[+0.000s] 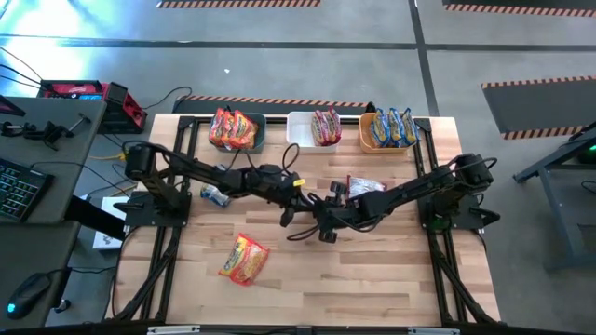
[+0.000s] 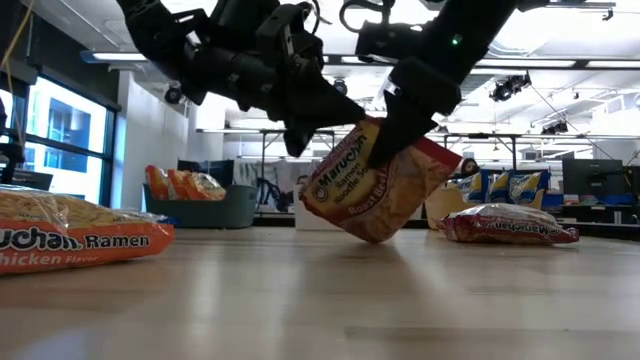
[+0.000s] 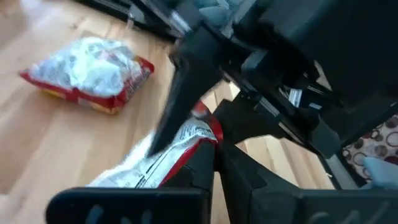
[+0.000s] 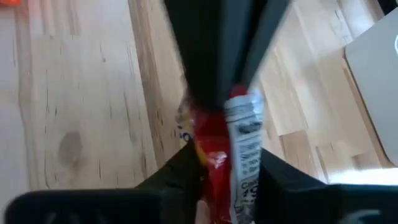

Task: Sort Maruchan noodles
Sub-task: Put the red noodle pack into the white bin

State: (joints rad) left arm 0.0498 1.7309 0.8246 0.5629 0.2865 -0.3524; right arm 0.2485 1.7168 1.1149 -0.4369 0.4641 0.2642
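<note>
A Maruchan noodle packet with a tan front and red edges [image 2: 372,190] hangs tilted between my two grippers above the table's middle. My left gripper [image 2: 300,140] is shut on its upper left part. My right gripper [image 2: 388,135] is closing on its upper right part. In the high view both arms [image 1: 291,212] [image 1: 323,228] cover it. An orange packet [image 1: 244,259] lies flat near the front. A white-maroon packet [image 1: 365,186] lies flat behind the arms. My left gripper pinches the packet's crinkled end edge [image 3: 189,142] between its two fingers, coming in from the table's left and slanting a little down. The packet hangs below the fingers, tilted, just above the table. My right gripper has the packet's upper right edge [image 4: 239,127] between its two parted fingers, slanting down from the table's right. Its fingers [image 2: 400,118] stand close beside my left gripper's on the same packet.
Along the far edge stand a dark-blue bin [image 1: 237,119] with orange packets, a white bin [image 1: 300,130] with maroon packets and an orange bin [image 1: 368,140] with yellow-blue packets. A small blue-and-white thing [image 1: 214,195] lies under the left arm. The near right of the table [image 1: 391,279] is bare wood.
</note>
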